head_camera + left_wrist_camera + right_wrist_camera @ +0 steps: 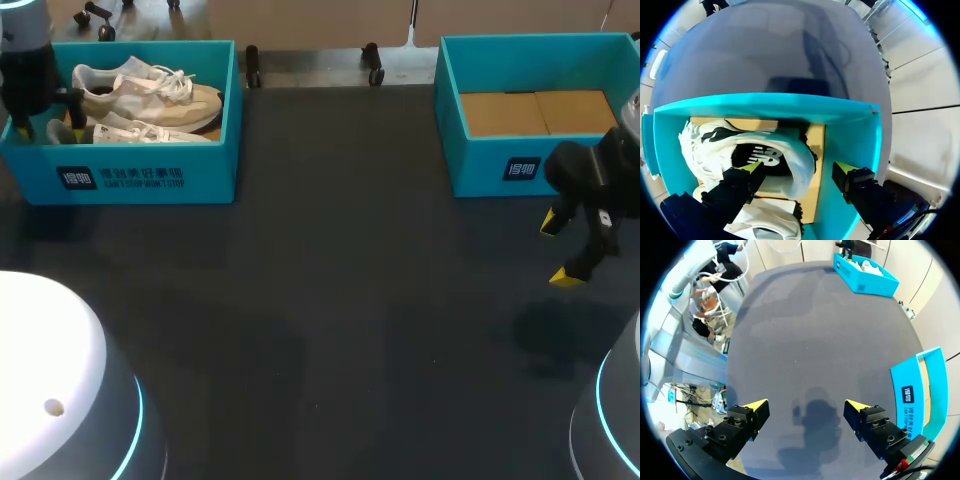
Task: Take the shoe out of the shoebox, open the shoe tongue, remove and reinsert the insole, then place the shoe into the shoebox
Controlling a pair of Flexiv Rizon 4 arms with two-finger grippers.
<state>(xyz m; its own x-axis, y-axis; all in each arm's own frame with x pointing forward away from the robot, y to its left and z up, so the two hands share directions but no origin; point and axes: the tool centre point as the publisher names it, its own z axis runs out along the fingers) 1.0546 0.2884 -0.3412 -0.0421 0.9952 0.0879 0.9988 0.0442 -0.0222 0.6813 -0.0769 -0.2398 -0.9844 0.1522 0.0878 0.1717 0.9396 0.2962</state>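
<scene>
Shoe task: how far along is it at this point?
Nothing looks done yet: both shoes lie in the left shoebox. In hand: the left gripper is down in that box, open, straddling one shoe's heel without clamping it. The right gripper hangs open over the table near the empty right shoebox. Left: lifting the shoe out, tongue, insole, and boxing it.

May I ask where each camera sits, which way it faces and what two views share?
Head view: above and behind, looking down on the table; shows left end effector over the left shoebox, right end effector near the right shoebox.
Left wrist view: left wrist, looking into the left shoebox at a shoe; own end effector open.
Right wrist view: right wrist, facing the table; own end effector open.
All share the left shoebox.
</scene>
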